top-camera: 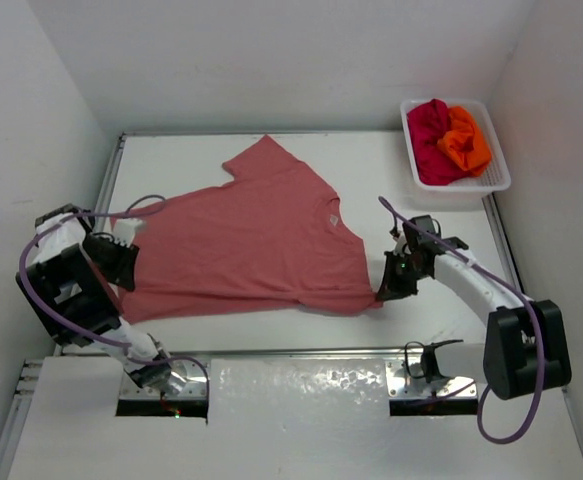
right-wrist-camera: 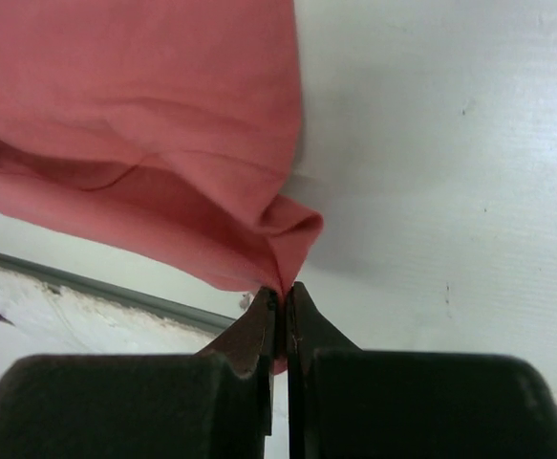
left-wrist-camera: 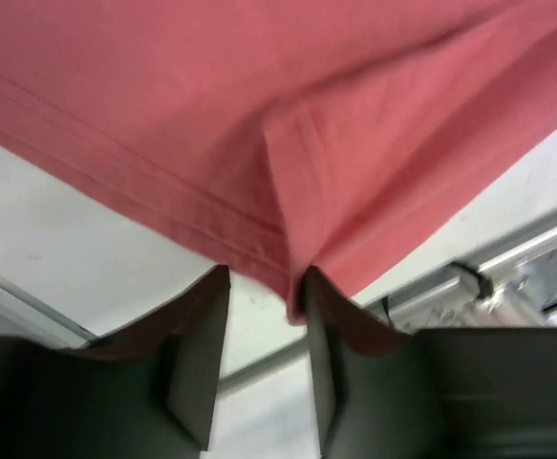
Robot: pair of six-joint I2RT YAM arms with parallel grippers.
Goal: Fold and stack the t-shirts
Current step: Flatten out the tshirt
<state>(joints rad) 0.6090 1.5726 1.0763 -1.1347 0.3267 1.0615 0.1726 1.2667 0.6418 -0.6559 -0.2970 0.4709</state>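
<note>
The salmon-pink t-shirt point(top-camera: 251, 240) lies spread on the white table, one sleeve pointing to the back. My left gripper point(top-camera: 121, 262) is at the shirt's left hem corner. In the left wrist view its jaws point(left-wrist-camera: 267, 287) stand apart, and a fold of the hem point(left-wrist-camera: 292, 277) hangs against the right finger without being pinched. My right gripper point(top-camera: 386, 285) is shut on the shirt's near right corner, and in the right wrist view point(right-wrist-camera: 285, 292) a bunched fold of the cloth point(right-wrist-camera: 144, 124) is pinched and lifted. The crimson t-shirt point(top-camera: 429, 135) and the orange t-shirt point(top-camera: 468, 140) lie crumpled in the basket.
The white mesh basket point(top-camera: 496, 185) stands at the back right corner of the table. White walls close in the table at the left, back and right. A metal rail point(top-camera: 291, 352) runs along the near edge in front of the arm bases.
</note>
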